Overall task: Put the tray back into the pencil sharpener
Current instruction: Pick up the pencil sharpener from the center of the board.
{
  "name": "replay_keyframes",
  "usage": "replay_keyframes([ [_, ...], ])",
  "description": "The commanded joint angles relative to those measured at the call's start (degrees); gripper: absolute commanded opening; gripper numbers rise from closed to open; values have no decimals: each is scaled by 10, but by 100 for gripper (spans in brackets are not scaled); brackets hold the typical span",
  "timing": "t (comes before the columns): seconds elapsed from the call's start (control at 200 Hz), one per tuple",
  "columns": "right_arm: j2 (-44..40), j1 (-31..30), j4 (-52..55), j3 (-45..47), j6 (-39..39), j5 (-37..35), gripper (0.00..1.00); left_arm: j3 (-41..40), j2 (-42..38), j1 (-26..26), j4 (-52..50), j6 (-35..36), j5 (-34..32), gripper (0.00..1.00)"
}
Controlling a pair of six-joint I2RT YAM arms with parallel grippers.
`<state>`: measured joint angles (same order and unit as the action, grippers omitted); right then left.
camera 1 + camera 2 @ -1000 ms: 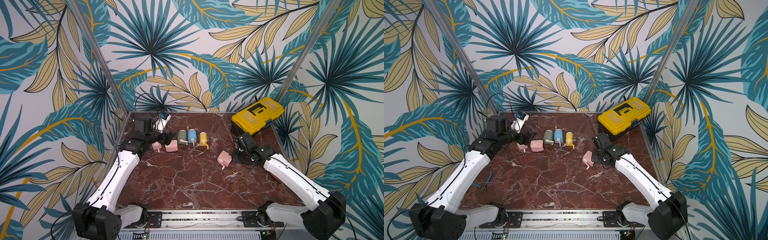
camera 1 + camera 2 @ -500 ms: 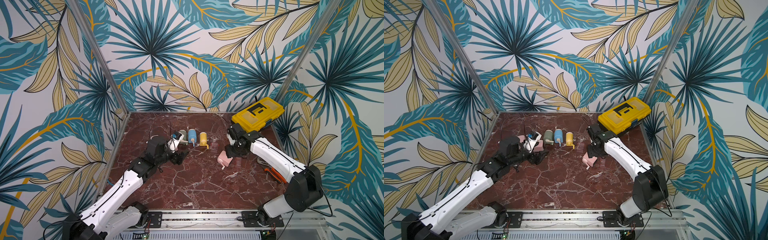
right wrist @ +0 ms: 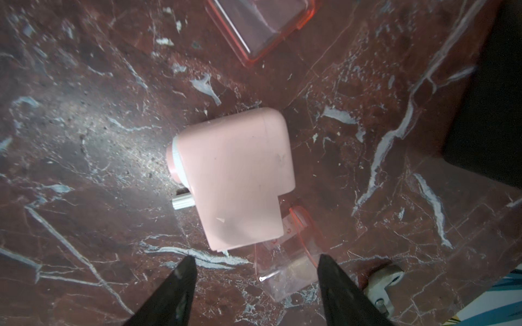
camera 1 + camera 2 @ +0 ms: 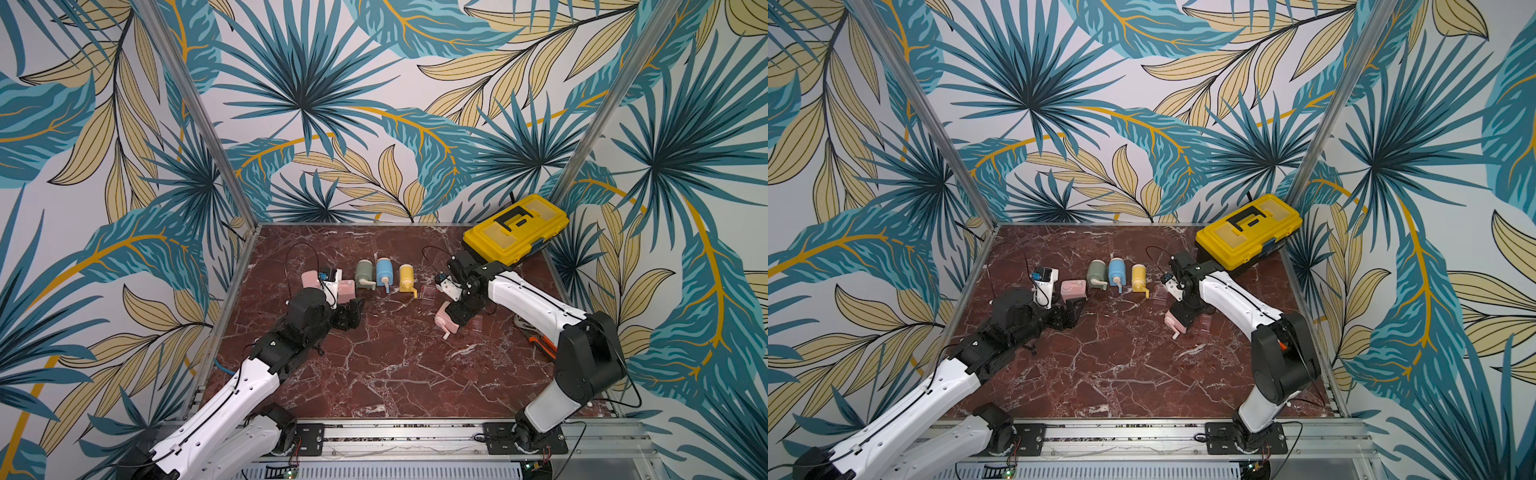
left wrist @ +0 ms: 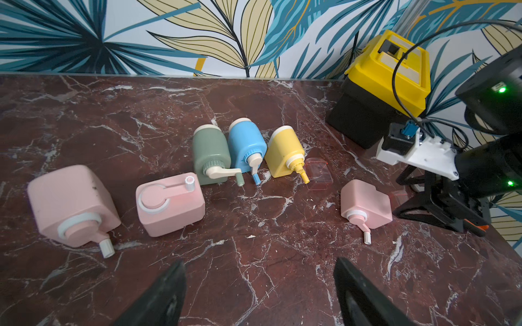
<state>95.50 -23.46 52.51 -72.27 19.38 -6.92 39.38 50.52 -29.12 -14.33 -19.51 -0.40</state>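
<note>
While the spread right gripper (image 3: pixel 254 256) hovers over the pink pencil sharpener (image 3: pixel 234 177) touching the clear tray, it should pinch the sharpener's body squarely; the left gripper (image 5: pixel 258 261) is spread, empty.

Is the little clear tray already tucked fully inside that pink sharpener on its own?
No, most of the clear tray lies on the marble outside the pink sharpener.

a robot lab cell: leaf-print walls (image 4: pixel 374 62), aluminium post (image 4: pixel 201 120), rail-mounted left arm (image 4: pixel 232 395) and right arm (image 4: pixel 536 299).
</note>
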Motion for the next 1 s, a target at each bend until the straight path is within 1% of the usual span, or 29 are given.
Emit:
replay_keyframes([
  [0.0,15,6,-3,11,57,14,69,-5,-9,-2,17,-30,-25,84],
  [0.075,30,8,-5,7,60,16,68,-3,-6,-2,17,-30,-26,85],
  [0.396,74,9,-7,-1,72,64,60,1,-1,-2,17,-28,-26,84],
  [0.731,92,9,-9,-4,77,70,45,5,-1,-1,17,-25,-27,84],
  [0.886,84,9,-7,-7,76,84,38,10,-4,-1,15,-45,-26,84],
  [0.991,58,9,-7,-6,69,98,36,22,-5,-1,14,-89,-19,85],
])
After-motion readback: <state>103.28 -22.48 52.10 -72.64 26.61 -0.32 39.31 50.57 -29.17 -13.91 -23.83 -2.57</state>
